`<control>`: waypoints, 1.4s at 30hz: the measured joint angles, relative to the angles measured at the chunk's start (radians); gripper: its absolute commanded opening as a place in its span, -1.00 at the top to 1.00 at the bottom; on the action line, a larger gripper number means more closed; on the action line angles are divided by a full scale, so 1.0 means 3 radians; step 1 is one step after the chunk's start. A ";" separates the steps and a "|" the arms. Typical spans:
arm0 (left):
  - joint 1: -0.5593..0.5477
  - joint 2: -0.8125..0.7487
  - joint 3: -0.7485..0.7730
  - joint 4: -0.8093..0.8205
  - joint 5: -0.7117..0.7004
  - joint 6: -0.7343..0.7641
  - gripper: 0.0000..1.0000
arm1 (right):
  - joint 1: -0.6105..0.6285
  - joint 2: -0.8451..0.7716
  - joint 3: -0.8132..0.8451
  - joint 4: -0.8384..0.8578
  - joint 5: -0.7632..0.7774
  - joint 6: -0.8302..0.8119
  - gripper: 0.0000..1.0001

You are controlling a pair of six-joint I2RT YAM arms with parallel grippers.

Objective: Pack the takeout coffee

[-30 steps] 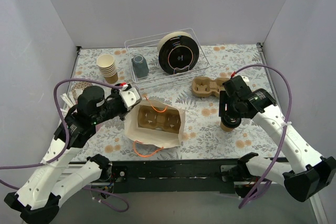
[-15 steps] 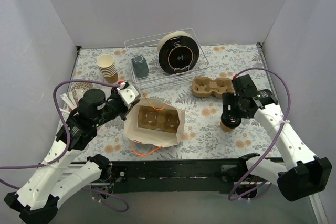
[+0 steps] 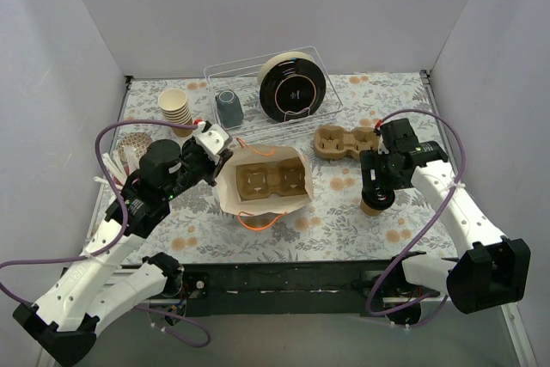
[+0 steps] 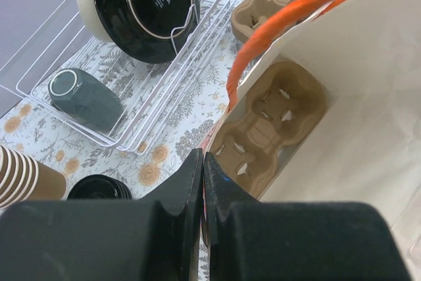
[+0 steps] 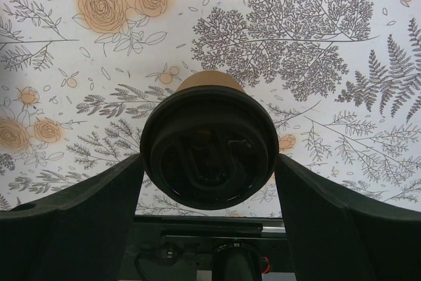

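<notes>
The takeout coffee (image 3: 375,203), a tan paper cup with a black lid (image 5: 209,146), stands upright on the floral table at the right. My right gripper (image 3: 375,195) reaches down over it, with one finger against each side of the lid (image 5: 209,162). A white paper bag (image 3: 258,207) with orange handles stands open at the middle. A brown cardboard cup carrier (image 3: 271,180) lies inside it. My left gripper (image 3: 216,139) is shut on the bag's left rim (image 4: 202,162). The bag's wall (image 4: 368,97) and the carrier (image 4: 270,123) show in the left wrist view.
A second cardboard carrier (image 3: 344,141) lies behind the coffee. A wire rack (image 3: 249,131) at the back holds a grey-blue mug (image 3: 229,109) and a black plate (image 3: 292,85). A stack of lidless cream cups (image 3: 176,110) stands back left. Black lids (image 4: 99,187) lie near it.
The bag has shifted right and away from the arms and now stands more squarely open. My left gripper moved with its rim. My right gripper stayed at the cup while its arm swung.
</notes>
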 measured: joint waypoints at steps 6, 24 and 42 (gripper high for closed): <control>0.0000 -0.0014 -0.0020 0.0061 0.0008 -0.0029 1.00 | -0.0018 0.0025 -0.0083 0.0022 -0.0045 0.0005 -0.75; 0.0000 -0.0013 -0.0047 0.0057 0.0078 0.0010 1.00 | -0.0025 0.0038 -0.0150 0.0013 -0.0025 0.0182 -0.51; 0.0000 -0.0090 -0.0047 -0.0089 0.0083 0.0061 1.00 | -0.0014 -0.0107 0.0529 -0.0095 -0.0263 -0.0168 0.02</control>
